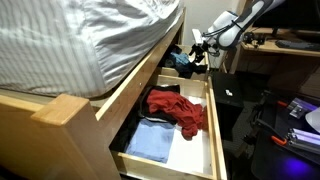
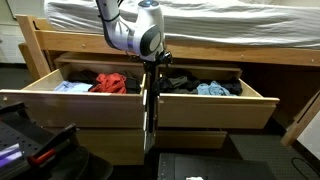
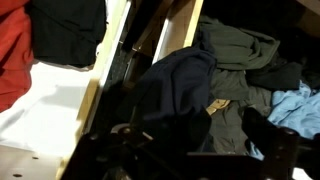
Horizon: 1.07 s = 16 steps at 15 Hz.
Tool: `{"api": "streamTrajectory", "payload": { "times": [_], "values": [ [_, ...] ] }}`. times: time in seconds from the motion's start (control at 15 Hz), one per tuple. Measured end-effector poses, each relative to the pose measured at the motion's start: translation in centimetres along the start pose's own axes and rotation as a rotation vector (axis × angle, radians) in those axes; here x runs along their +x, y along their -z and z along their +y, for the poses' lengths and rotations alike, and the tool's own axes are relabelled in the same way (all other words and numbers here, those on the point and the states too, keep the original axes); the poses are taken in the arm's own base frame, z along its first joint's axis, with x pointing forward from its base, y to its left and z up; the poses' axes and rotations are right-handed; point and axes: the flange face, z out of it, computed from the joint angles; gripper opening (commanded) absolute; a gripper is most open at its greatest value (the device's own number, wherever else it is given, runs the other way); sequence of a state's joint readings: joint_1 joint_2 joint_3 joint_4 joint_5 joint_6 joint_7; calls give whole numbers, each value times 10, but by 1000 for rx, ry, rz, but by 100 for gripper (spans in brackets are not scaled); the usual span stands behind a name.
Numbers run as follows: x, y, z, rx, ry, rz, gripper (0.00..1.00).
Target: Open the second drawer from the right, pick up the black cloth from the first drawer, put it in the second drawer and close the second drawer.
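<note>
Bed: the pale-wood bed [image 2: 200,50] filled both exterior views, with two drawers pulled out side by side beneath it.
First drawer: the first drawer [image 1: 214,125], white-bottomed, stood open and held a red cloth [image 1: 178,108], a light blue cloth [image 1: 150,142] and, just beside the red one, the black cloth [image 3: 65,30].
Second drawer: the second drawer [image 2: 215,108] was already open, so that step looked done. It carried a heap of dark clothes [image 3: 185,90].
Gripper: the gripper [image 2: 155,70] hung over the dark clothes in the second drawer, jaws spread wide and holding nothing.
Left to do: by the look of it, picking up the black cloth, laying it in the second drawer and shutting that drawer.
Wrist view only: it showed the black cloth near the dividing board, and the gripper above the dark heap rather than above the cloth.
Exterior views only: they showed the mattress [image 1: 80,35] overhanging the drawers, which the wrist view did not show.
</note>
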<state>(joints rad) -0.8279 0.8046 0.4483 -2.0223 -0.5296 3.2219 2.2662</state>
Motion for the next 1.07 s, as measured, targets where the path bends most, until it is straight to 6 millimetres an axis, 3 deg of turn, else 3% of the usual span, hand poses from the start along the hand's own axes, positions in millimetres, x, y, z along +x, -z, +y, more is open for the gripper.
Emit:
{"api": "streamTrajectory", "payload": {
  "times": [0.27,0.53,0.8,0.93,1.0,1.07],
  "values": [
    [17,-8,-8,-5,-50,-12,100],
    [23,-26,-2,-117,-147,57,100],
    [25,-29,-3,-132,-171,62,100],
    [35,-29,-5,-105,-218,97,100],
    [40,-28,-7,-89,-239,129,75],
    [43,-26,-9,-73,-253,159,74]
  ]
}}
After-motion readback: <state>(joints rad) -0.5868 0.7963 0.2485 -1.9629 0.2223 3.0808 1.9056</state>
